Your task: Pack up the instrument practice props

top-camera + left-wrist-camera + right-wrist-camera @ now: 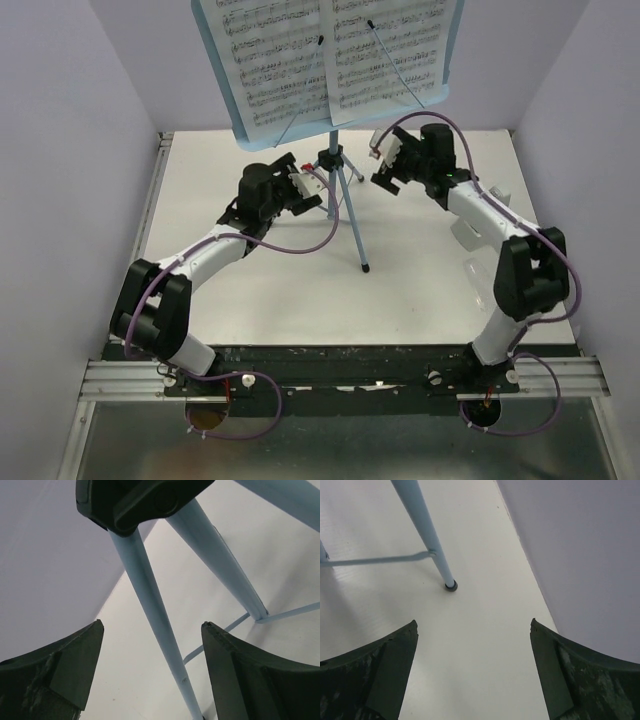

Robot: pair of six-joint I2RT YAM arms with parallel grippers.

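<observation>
While the music stand (331, 160) stands fully set up on its tripod at the far middle of the surface (420, 290), with both sheet-music pages (270, 60) spread on its tray (215, 70), the packing looks barely begun. By my judgement everything is left: free the pages, then fold holders, tray and legs. The left gripper (308, 190) sits just beside the black hub (135, 500), fingers (65, 665) spread open, one leg (150, 610) passing between them untouched. The right gripper (385, 170) hangs just right of the stand, fingers (380, 665) wide open on nothing. The thin wire holders (300, 95) cross both pages and would block pulling them out. Walls (60, 150) close in on the left, right and far sides.
</observation>
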